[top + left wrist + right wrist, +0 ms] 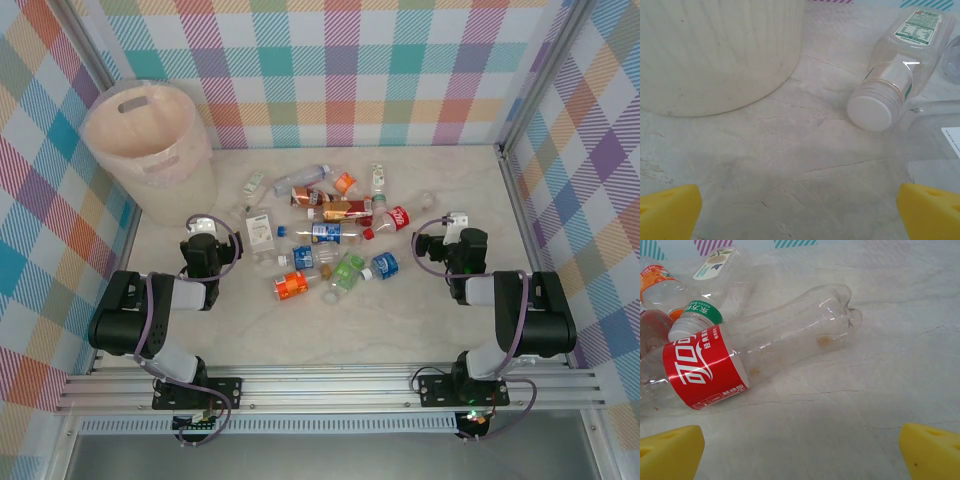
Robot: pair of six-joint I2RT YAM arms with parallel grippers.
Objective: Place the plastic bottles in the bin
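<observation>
A loose heap of plastic bottles (335, 235), more than a dozen and too tangled for an exact count, lies on the pale marble-patterned table (330, 330), some crushed flat, with labels in orange, red, blue, green and white. The single bin (190, 175), a tall round pink-beige tub with faintly ribbed walls and a slot handle near its rim, stands at the far left corner, just left of the heap. The left gripper (800, 212) hangs low near the bin's base, its yellow fingertips (670, 210) spread wide with nothing between them; ahead lies a clear squarish bottle (910, 55) with a white screw cap, its green-and-white label too small to read. The right gripper (800, 452), likewise wide apart and empty, faces a smooth clear bottle (785, 335) whose red band carries white Chinese characters
</observation>
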